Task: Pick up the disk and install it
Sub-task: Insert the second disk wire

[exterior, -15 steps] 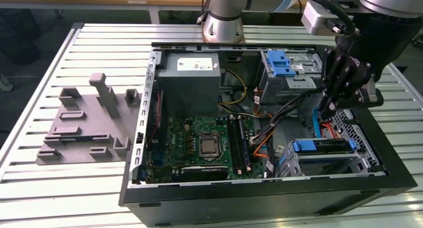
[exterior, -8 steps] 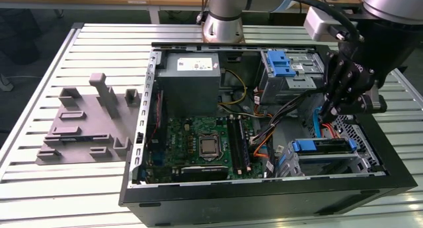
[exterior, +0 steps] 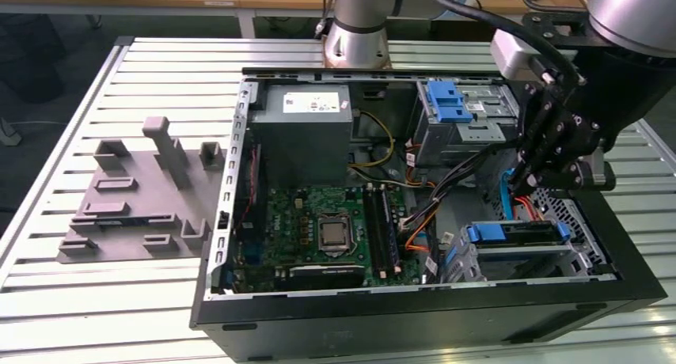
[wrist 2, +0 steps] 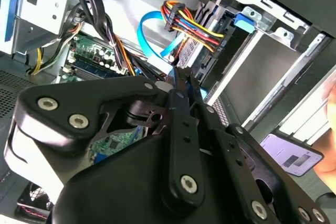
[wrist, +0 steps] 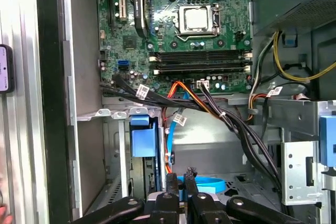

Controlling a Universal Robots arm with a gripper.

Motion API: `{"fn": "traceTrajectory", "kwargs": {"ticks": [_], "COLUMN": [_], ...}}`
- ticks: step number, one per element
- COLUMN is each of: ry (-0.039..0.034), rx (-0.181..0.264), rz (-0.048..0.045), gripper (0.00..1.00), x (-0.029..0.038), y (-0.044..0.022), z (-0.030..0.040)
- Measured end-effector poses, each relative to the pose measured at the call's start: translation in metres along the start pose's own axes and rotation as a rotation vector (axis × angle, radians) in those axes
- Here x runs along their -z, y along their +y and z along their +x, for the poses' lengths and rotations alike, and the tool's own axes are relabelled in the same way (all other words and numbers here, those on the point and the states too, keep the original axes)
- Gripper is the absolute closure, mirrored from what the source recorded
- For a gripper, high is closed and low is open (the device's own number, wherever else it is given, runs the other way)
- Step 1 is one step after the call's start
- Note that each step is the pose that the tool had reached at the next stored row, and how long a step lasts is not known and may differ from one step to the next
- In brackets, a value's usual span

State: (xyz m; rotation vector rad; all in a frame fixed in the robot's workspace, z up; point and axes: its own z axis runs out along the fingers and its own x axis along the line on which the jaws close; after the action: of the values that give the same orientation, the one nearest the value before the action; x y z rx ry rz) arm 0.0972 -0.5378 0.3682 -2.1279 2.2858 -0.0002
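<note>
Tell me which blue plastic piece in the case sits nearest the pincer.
The blue carrier in the lower drive bay, just under the pincer; the ribbed blue latch sits farther off, beside the grey box.

motherboard, grey power supply, grey fixture

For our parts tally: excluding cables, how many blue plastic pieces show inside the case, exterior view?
2: a latch on the upper cage; the frame of the disk in the lower cage. The arm may hide more.

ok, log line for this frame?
gripper: shut, empty, inside computer case | disk: seated in drive bay | cables: near gripper
</note>
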Motion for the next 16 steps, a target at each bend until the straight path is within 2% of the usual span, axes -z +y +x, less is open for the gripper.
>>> {"fn": "traceTrajectory", "kwargs": {"ticks": [5,14,16], "ry": [0.0001,0.0000,-0.0001], "rx": [0.000,0.000,0.000], "rz": [0.0000,0.0000,0.0000], "gripper": [0.84,0.84,0.84], "x": [-0.0006,-0.0073,-0.0090], "y": [-0.0002,-0.0015,-0.0016], "z": [0.0018,0.0215,0.0240]}}
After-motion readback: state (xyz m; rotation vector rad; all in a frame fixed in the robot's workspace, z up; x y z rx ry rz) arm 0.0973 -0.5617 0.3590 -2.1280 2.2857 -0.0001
